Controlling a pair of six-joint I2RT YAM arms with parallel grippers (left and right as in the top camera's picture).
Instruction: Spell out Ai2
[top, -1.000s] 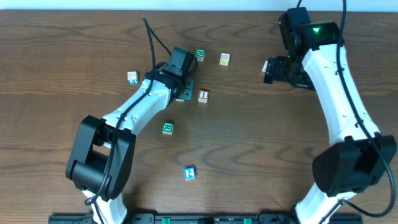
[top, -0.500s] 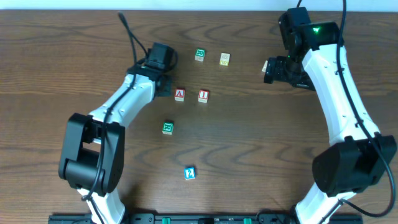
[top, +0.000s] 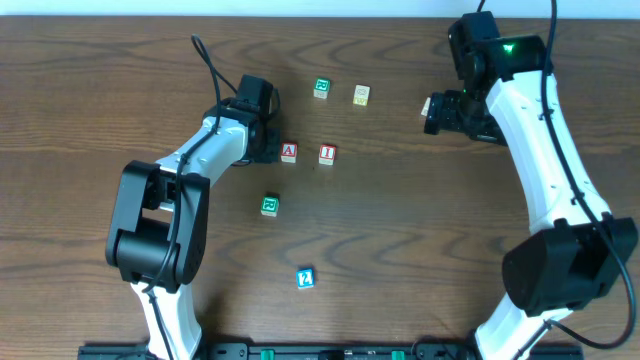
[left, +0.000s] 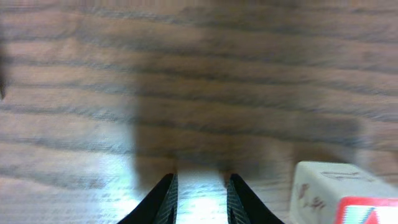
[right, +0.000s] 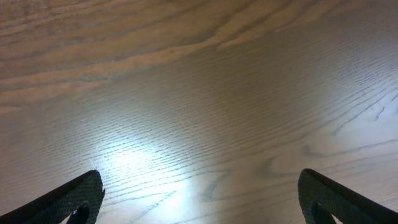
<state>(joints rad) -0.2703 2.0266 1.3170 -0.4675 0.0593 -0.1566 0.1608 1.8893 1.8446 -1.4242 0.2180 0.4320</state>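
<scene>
- Left gripper partly open and empty; white cube block with red "A" sits just to its right.
- Looks like a nudge: push square and slow so the block doesn't twist.
- White cube with blue "2" lies well back from that gripper, toward the base; white cube with red "I" sits beyond the A.
- Right gripper spread wide, empty, above the brown wooden table.
- No containers in view.

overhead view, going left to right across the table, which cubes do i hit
lower green-marked white cube → red "A" white cube → blue "2" white cube → red "I" white cube → yellow-marked white cube
</scene>
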